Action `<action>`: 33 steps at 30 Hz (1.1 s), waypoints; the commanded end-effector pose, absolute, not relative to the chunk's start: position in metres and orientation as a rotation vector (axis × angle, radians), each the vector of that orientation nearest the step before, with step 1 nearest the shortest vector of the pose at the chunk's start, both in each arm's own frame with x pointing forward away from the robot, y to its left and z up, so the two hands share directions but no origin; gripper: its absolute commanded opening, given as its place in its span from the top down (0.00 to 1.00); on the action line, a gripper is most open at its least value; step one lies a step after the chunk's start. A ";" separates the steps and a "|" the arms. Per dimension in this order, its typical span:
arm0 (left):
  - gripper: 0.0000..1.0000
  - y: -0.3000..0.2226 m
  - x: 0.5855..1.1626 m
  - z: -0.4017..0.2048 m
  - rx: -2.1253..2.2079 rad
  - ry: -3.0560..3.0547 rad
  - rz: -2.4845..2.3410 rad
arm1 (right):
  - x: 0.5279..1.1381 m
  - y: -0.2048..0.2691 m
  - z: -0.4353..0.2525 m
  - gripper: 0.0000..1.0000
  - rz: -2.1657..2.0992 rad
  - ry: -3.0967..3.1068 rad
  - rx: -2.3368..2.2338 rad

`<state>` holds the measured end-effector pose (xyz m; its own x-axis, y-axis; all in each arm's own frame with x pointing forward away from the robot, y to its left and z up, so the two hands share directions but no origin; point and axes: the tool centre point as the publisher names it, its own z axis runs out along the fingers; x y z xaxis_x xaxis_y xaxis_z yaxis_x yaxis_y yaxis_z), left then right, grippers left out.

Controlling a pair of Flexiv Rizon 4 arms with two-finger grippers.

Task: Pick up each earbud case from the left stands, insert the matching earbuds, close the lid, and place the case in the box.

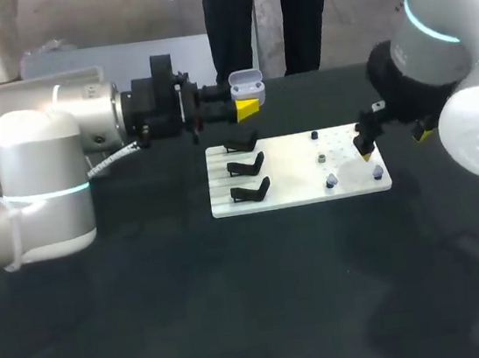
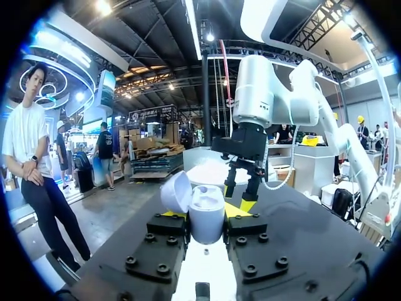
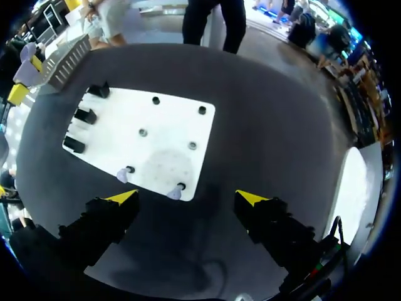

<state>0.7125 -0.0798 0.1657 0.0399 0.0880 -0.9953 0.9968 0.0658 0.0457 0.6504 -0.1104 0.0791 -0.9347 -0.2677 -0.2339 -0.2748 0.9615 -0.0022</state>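
My left gripper (image 1: 247,98) is shut on a pale earbud case (image 1: 245,80) and holds it in the air behind the white board (image 1: 291,168), lid swung open. In the left wrist view the case (image 2: 207,212) stands upright between the fingers, its lid (image 2: 176,192) tipped back. My right gripper (image 1: 393,139) hangs open over the board's right end. Two pale earbuds (image 3: 122,175) (image 3: 173,193) sit on pegs at the board's near edge, just ahead of the right gripper (image 3: 188,198). Three black stands (image 1: 246,165) on the board's left side hold nothing.
A grey metal box (image 3: 66,59) stands beyond the board's stand end, near my left arm. Four bare small dark pegs (image 1: 314,136) (image 1: 321,158) stick up from the board. Dark tabletop (image 1: 255,300) lies in front of the board.
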 end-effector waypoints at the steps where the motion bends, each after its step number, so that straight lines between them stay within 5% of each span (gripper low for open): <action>1: 1.00 -0.088 0.714 0.160 1.211 1.282 -1.069 | 0.650 -0.104 0.068 0.00 -0.078 2.885 -0.383; 31: 1.00 -0.088 0.722 0.151 1.210 1.286 -1.090 | 0.633 -0.100 0.040 0.00 -0.265 2.968 -0.467; 33: 1.00 -0.088 0.722 0.151 1.210 1.286 -1.090 | 0.633 -0.101 0.039 0.10 -0.273 2.969 -0.470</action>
<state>0.7217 -0.0881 0.1521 0.0177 0.0805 -0.9966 0.9961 0.0847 0.0245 0.6333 -0.1021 0.0400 -0.9438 -0.3171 -0.0933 -0.2956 0.9360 -0.1913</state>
